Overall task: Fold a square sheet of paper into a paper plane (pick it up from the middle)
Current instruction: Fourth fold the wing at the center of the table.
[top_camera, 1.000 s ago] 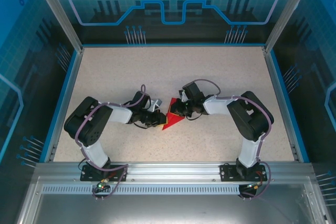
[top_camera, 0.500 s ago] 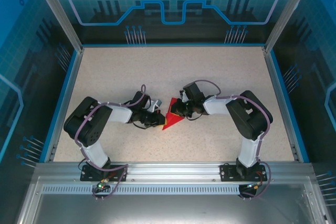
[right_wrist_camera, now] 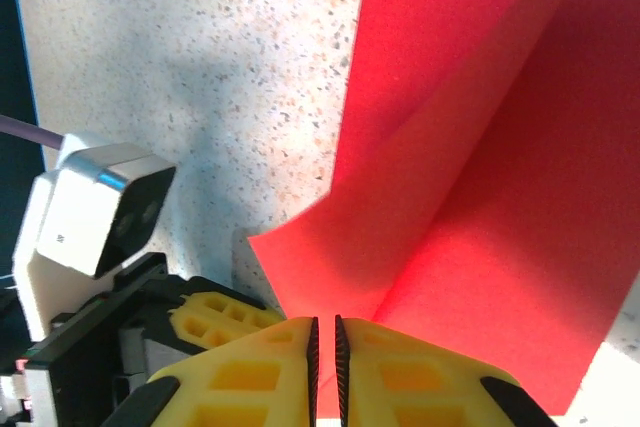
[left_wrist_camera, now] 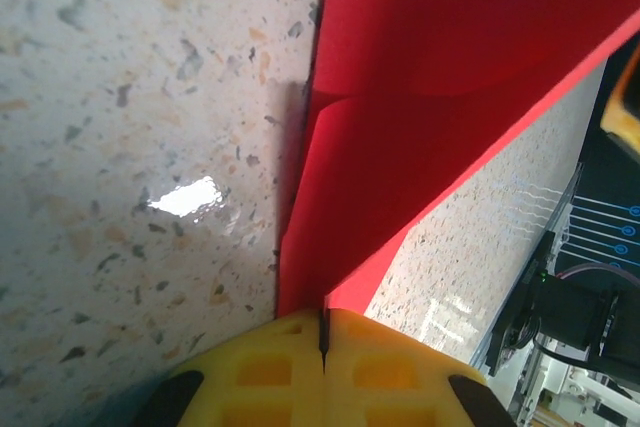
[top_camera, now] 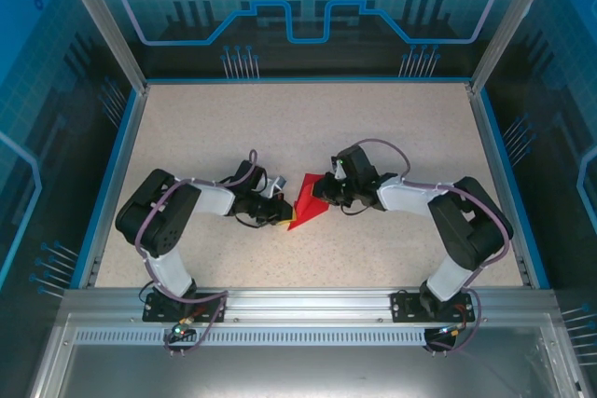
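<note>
The sheet of red paper (top_camera: 305, 202) lies near the middle of the table (top_camera: 187, 128), between the two arms. It is no longer a flat square. One flap stands up off the speckled surface along a crease, and from above it looks like a rough wedge.

The left end effector (left_wrist_camera: 322, 332) has its yellow pads pressed tightly together on the paper's near edge, where the layers meet. The right end effector (right_wrist_camera: 324, 337) comes in from the other side. Its pads are slightly apart and raised, and the red sheet (right_wrist_camera: 470, 197) lies beyond them, so it is not pinching the paper. In the overhead view the two end effectors nearly face each other across the sheet, the left (top_camera: 282, 214) low beside it and the right (top_camera: 322, 195) at its upper edge.

I'd put this at an early fold, with the raised flap being brought over and not yet flattened. Next, one side has to hold the paper steady while the other carries the flap across and lays it edge to edge. The crease then needs pressing down without the thin paper slipping or buckling.
</note>
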